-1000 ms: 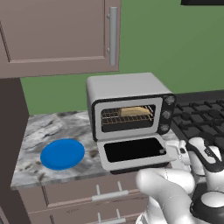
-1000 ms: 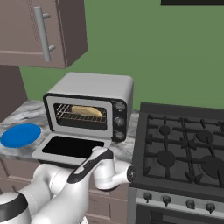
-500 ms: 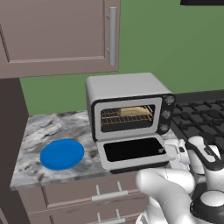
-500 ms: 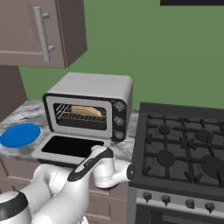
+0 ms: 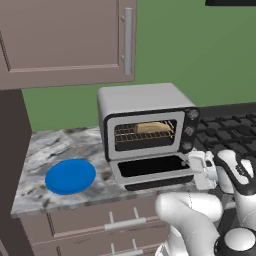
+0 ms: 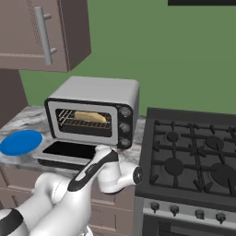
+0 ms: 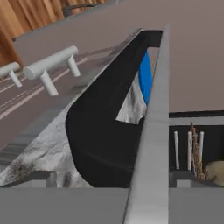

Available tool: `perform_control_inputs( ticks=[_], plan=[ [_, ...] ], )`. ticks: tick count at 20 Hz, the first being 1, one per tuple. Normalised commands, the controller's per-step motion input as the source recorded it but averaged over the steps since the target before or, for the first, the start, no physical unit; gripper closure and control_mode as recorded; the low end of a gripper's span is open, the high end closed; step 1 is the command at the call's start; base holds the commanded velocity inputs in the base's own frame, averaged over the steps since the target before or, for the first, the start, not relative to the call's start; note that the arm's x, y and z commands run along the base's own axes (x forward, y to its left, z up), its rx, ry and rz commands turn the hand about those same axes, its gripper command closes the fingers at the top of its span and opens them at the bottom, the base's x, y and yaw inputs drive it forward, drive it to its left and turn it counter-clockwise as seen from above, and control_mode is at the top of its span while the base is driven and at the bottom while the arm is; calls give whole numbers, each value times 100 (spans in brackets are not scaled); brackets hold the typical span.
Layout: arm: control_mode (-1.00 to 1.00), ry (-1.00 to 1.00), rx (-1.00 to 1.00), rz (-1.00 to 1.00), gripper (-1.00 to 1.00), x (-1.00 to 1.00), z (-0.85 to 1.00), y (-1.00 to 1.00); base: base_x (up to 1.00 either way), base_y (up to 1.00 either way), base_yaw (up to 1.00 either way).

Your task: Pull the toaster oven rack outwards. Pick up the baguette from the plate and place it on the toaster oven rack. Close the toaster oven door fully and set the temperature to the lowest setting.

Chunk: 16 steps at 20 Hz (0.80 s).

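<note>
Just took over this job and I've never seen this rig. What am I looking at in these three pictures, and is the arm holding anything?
It is a white robot arm on a driving base in a simulated kitchen. Two pictures come from cameras on the base, behind the arm to its left and right. The third looks along the hand, close to the toaster oven door.

On the marble counter stand the toaster oven, its door folded down, and a bare blue plate. The baguette already lies on the rack inside. A black stove sits to the right.

The pincer is open beside the door and holds nothing.
</note>
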Motion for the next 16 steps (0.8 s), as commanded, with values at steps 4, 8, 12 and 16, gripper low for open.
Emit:
perform_control_inputs(
  ticks=[4,8,12,16],
  plan=[
    [-100,-6,-4,-10,-100,45,100,53,0,0,0],
    [-100,0,-5,-17,-100,64,85,62,0,0,0],
    [-100,0,0,-25,-100,75,17,59,0,0,0],
    [-100,0,0,-23,-100,81,6,59,0,0,0]
  ],
)
